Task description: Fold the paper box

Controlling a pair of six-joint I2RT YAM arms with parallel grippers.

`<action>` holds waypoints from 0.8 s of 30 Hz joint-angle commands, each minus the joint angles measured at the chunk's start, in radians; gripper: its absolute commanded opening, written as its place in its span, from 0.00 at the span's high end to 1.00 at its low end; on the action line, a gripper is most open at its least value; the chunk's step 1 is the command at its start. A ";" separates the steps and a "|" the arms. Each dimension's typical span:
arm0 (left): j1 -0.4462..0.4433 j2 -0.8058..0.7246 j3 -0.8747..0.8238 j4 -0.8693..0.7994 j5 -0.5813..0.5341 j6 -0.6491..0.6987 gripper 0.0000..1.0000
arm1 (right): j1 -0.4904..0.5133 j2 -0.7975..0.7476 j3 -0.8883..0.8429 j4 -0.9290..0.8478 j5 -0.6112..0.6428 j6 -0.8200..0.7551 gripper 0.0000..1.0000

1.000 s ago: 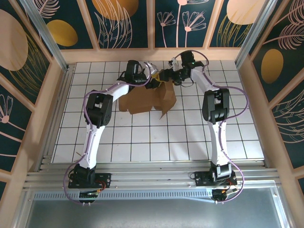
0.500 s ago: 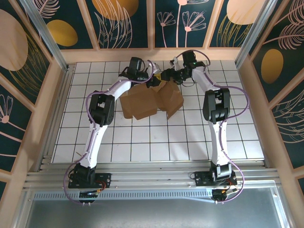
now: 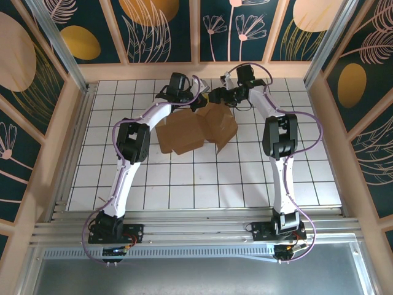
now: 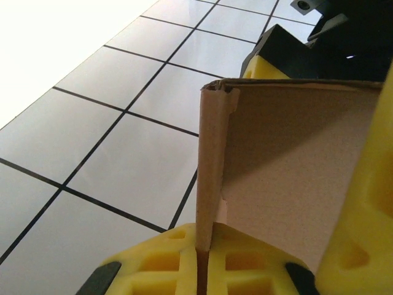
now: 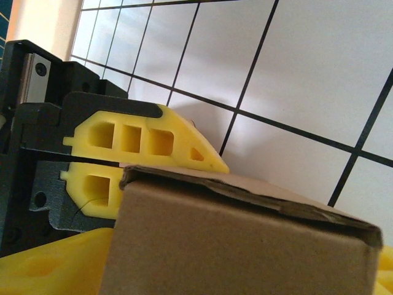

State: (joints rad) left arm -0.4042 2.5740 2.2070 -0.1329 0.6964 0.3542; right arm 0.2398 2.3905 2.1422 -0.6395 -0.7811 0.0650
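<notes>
While the paper box lies on the far half of the white tiled table, between the two arms, both grippers meet at its far edge.

Left gripper: clenched. In the left wrist view, its two yellow fingers press together on the lower end of an upright cardboard wall, which stands edge-on between them. The brown inner face of the box runs off to the right of that wall. From the right wrist view, the same yellow fingers appear side by side behind the top edge of the cardboard, with only a thin dark slit between them.

Right gripper: jaws stand wide apart. In the right wrist view, a folded section of the box sits between its own fingers, of which the yellow of one shows at the lower left. I cannot tell whether either pad presses on the cardboard.

Box state: partly raised. In the top view, a flatter panel lies toward the left arm, and a tilted, folded part sits toward the right arm. The box's top rim looks slightly crumpled at the corner.
</notes>
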 commanded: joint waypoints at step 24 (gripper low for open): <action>-0.029 -0.105 -0.265 0.130 -0.269 0.127 0.80 | 0.094 -0.299 -0.237 0.035 0.217 0.037 0.37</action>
State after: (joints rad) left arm -0.4400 2.4367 1.9312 0.0982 0.4774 0.4229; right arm 0.3103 2.1437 1.8866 -0.6167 -0.4564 0.0956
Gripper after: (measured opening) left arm 0.192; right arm 0.636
